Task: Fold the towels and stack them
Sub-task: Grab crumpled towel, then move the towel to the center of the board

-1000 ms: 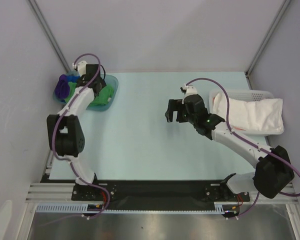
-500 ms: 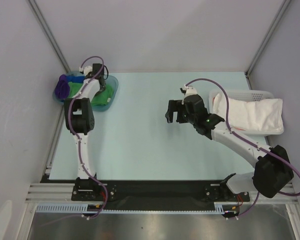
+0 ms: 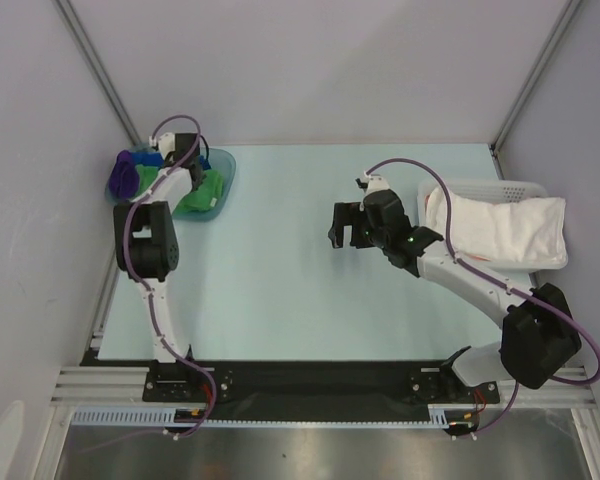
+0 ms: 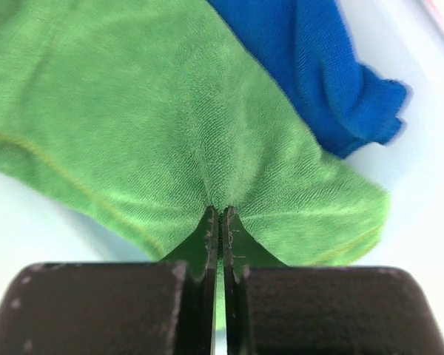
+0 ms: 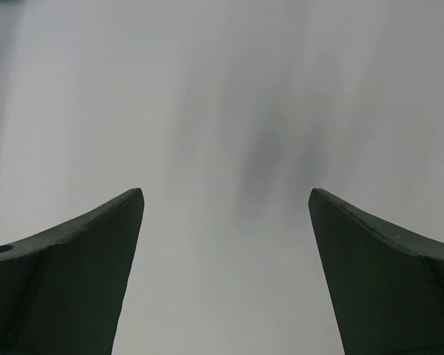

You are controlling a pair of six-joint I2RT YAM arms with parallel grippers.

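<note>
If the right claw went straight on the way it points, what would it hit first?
Most likely the bare table: the open right claw faces only that pale surface, though how far off is unclear.

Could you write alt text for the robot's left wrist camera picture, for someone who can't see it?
The left end effector is pinched shut on a puckered fold of a green towel, seen close up. A blue towel lies against it at the upper right.
</note>
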